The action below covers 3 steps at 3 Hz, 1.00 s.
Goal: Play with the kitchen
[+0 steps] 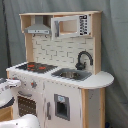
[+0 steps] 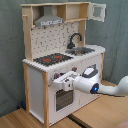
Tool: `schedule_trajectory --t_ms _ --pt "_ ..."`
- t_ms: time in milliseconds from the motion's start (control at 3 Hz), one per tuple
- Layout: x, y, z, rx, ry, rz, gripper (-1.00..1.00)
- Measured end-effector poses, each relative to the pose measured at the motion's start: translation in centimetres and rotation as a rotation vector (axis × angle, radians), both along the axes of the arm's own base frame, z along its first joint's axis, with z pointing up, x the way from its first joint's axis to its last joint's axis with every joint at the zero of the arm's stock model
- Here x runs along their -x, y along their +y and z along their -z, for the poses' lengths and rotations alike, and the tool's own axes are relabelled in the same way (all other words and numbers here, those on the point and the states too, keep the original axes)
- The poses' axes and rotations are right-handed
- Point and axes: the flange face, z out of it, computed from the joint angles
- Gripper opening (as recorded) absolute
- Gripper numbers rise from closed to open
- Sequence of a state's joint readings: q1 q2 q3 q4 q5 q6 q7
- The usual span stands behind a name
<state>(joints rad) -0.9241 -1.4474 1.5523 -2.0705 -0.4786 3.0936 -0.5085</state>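
— One kitchen (image 1: 60, 75) fills both exterior views for us; we see it standing on a wooden floor (image 2: 20, 120) before a grey curtain (image 1: 115, 50).

— One white arm (image 2: 112, 89) reaches in from the second exterior view's right, and its gripper (image 2: 60, 81) sits against the front panel just above the oven door (image 2: 62, 99). We cannot tell how its fingers stand.

— Agreed. On the worktop we count one black-and-red hob (image 1: 36, 66) and one steel sink (image 1: 71, 75), side by side.

— One grey hood (image 1: 38, 29) hangs above the hob, and one small cabinet door (image 2: 98, 11) stands swung open at the top.

— One black faucet (image 1: 83, 59) curves over the sink.

— Smallest, the knobs: we make out two red ones (image 2: 74, 69) in the second exterior view, near the gripper.
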Motion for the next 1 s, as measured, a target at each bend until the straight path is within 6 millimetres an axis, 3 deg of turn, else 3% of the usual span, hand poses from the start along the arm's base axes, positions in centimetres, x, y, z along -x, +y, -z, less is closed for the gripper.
schedule_trajectory --t_ms 333,667,1000 --pt "-0.54 0.31 -0.19 -0.057 0.003 0.020 1.00" --pt "-0.56 0.27 -0.15 -0.058 0.003 0.022 -1.00" --pt "-0.67 0.24 0.36 -0.113 0.013 0.035 -1.00"
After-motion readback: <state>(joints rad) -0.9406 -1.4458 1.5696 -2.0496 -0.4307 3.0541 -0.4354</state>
